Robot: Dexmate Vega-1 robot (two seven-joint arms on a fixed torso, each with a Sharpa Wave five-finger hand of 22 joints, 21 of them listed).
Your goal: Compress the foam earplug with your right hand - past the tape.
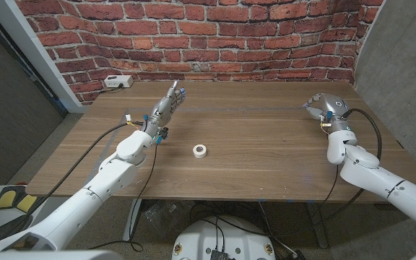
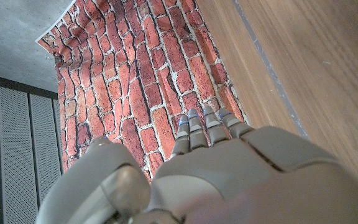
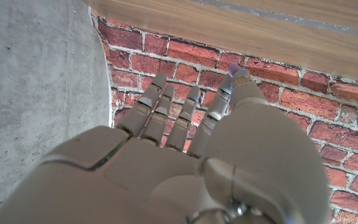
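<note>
Table: a wooden table in front of a red brick wall.
Left hand: the left hand is above the left half of the table, nearer to the far edge than to the near edge. Its fingers are stretched out straight, side by side, and point towards the brick wall. It holds nothing.
Right hand: the right hand is above the right half of the table, close to the far right corner. In the head view its fingers look bent inwards. In the right wrist view the fingers reach out next to each other towards the wall. Whether it is clamped on something or not, I cannot tell.
Foam earplug: the right wrist view shows a small purple spot at the tip of one finger of the right hand. It is too small to tell whether this is the foam earplug or part of the fingertip.
Roll of white tape: it lies flat near the middle of the table, between the two hands and nearer to the near edge than they are, touching neither.
Grey strip: a thin grey strip runs along the wood parallel to the far edge.
White box: a white box with a cable sits at the far left corner of the table.
</note>
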